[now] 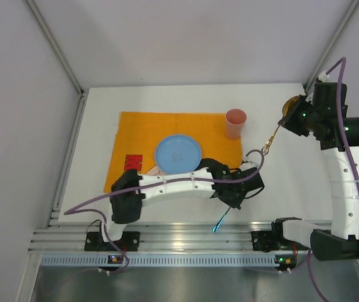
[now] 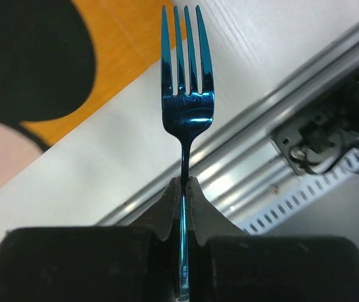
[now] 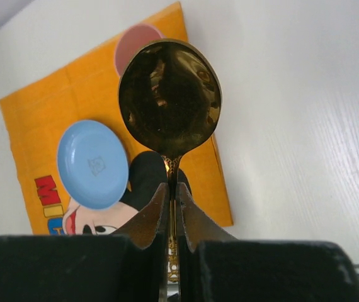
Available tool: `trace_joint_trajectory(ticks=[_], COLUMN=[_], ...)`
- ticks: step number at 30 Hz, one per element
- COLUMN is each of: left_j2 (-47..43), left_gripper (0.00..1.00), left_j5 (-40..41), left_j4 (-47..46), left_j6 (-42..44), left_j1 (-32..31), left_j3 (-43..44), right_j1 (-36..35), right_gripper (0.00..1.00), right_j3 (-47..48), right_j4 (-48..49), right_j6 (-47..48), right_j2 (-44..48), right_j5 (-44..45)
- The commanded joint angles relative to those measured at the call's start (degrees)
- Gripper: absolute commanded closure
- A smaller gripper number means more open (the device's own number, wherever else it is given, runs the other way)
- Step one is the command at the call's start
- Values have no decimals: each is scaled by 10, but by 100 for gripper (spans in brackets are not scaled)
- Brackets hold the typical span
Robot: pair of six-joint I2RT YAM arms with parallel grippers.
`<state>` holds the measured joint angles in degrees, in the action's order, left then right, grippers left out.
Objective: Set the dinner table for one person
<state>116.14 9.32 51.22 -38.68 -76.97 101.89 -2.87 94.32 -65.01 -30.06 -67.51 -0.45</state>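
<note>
The white dinner table [image 1: 286,189] carries an orange Mickey Mouse placemat [image 1: 142,135]. A blue plate [image 1: 178,153] sits on the mat, and a pink cup [image 1: 235,123] stands at the mat's far right corner. My left gripper [image 2: 184,182] is shut on the handle of a blue fork [image 2: 187,94]. It holds the fork above the table's near edge, in front of the mat, and the fork also shows in the top view [image 1: 220,221]. My right gripper [image 3: 172,187] is shut on a gold spoon [image 3: 170,94], held in the air to the right of the cup [image 1: 274,135].
Silver aluminium rails [image 1: 186,236] run along the near edge, below the fork [image 2: 274,163]. Grey walls close in the table at the back and sides. Bare white tabletop [image 3: 293,126] lies right of the mat.
</note>
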Motion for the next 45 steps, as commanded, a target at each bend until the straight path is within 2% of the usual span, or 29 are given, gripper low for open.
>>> trace_joint_trajectory(ticks=[1,2,3,8,11,12,15,18,24,27,31,37,40,43,44,45], left_j2=[-171,-191,-231,-317,-364,-383,-389,-382,-390,-380,-363,-320,-296,-270,-255,-247], left_gripper=[100,100,100,100,100,100,100,100,100,100,100,100,100,100,100,100], left_j5=[81,124,129,200,191,165,149,152,71,47,26,4,-2,-17,-20,-22], left_j4=[77,105,115,208,233,224,227,223,144,113,63,17,5,-13,-19,-24], left_j6=[-55,-62,-69,-112,-97,-83,-13,31,108,133,156,184,196,205,207,208], left_j1=[3,3,11,63,155,210,299,367,504,543,565,577,585,591,594,595], left_j3=[-11,-12,-13,-19,-52,-60,-68,-77,-125,-149,-189,-201,-193,-190,-192,-193], right_j1=[-21,-44,-59,-179,-229,-237,-250,-262,-282,-281,-282,-278,-278,-278,-278,-278], right_gripper=[100,100,100,100,100,100,100,100,100,100,100,100,90,76,69,68], right_j3=[-65,-79,-79,-73,-83,-86,-108,-102,-101,-122,-147,-104,-87,-74,-73,-71], right_j4=[77,85,90,110,139,148,195,227,246,266,289,287,280,266,266,261], right_j6=[-24,-29,-26,-17,-25,-29,-43,-36,-37,-40,-46,-43,-44,-42,-43,-46], right_j2=[-7,-11,-19,-88,-133,-146,-192,-246,-322,-342,-376,-431,-436,-425,-420,-415], right_j5=[-39,-34,-18,44,55,54,33,30,44,53,52,62,71,90,87,87])
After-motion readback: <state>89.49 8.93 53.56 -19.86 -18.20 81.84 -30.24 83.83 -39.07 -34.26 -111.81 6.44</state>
